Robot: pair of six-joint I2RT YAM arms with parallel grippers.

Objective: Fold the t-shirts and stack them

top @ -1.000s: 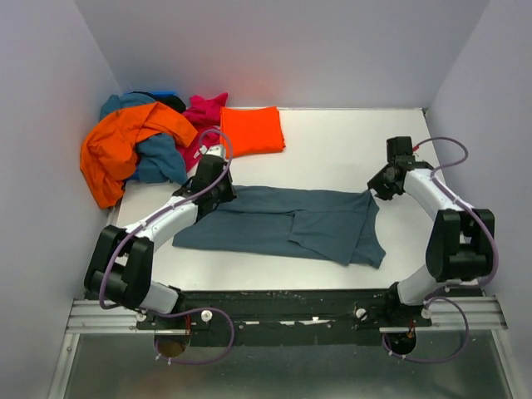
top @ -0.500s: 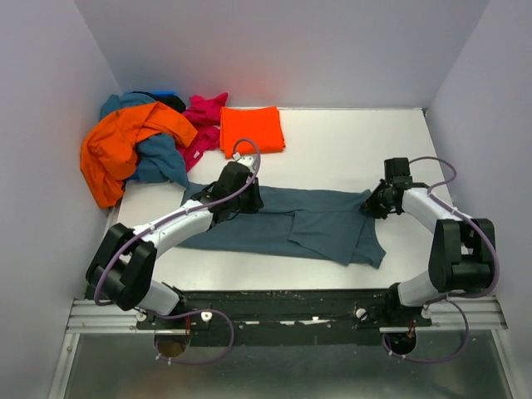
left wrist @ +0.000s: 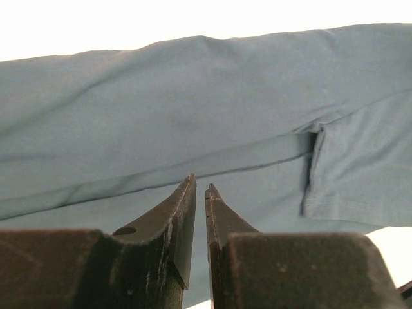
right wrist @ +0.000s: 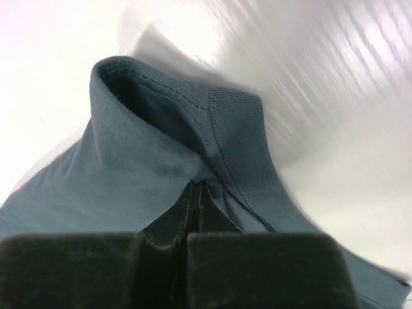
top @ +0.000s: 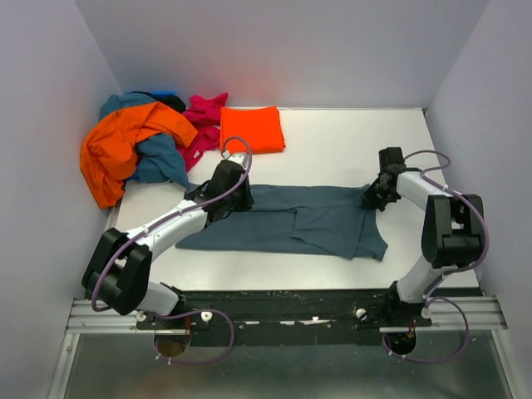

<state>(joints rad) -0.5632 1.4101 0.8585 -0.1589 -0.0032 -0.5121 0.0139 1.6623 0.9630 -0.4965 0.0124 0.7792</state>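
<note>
Since slate blue-grey t-shirt [top: 291, 226] lies mid-table, long axis left-right, one end falls to each side. Right gripper [right wrist: 195, 188] at shirt's far right corner: jaws fully closed, pinching ribbed edge, cloth bunched up around tips. Left gripper [left wrist: 200, 188] over far left part of shirt: jaws narrow slit apart, tips at cloth fold, nothing seen between them. Folded orange-red t-shirt [top: 249, 130] beyond, well apart. Unfolded pile [top: 133, 154] at far left corner.
</note>
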